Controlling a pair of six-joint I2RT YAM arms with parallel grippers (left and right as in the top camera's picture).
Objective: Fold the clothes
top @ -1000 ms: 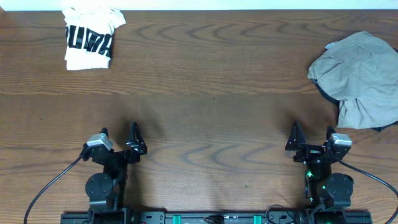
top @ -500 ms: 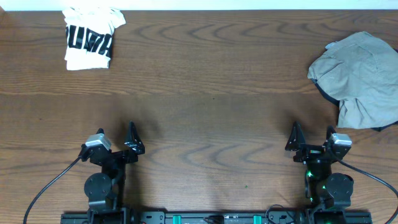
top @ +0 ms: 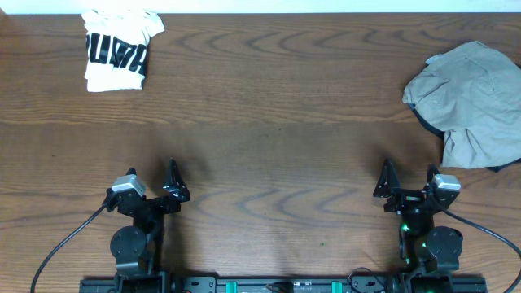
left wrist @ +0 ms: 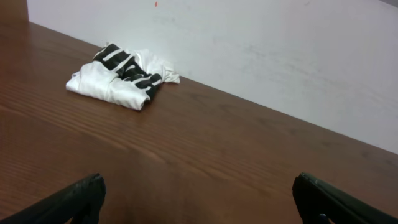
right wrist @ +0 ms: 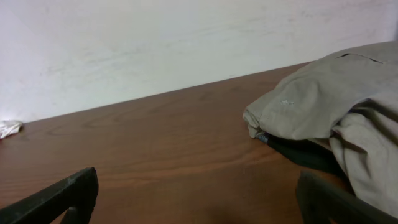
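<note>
A folded white T-shirt with black block lettering lies at the table's far left corner; the left wrist view shows this T-shirt by the white wall. A crumpled grey-beige shirt lies at the far right on top of a dark garment; the right wrist view shows the grey-beige shirt with the dark garment under its edge. My left gripper stands open near the front edge, holding nothing. My right gripper is open too, with bare wood between its fingers.
The brown wooden table ends at a white wall along its far edge. Both arm bases and their cables sit at the front edge.
The left gripper has shifted slightly to the left and towards the front edge. The clothes and the right arm have not moved.
</note>
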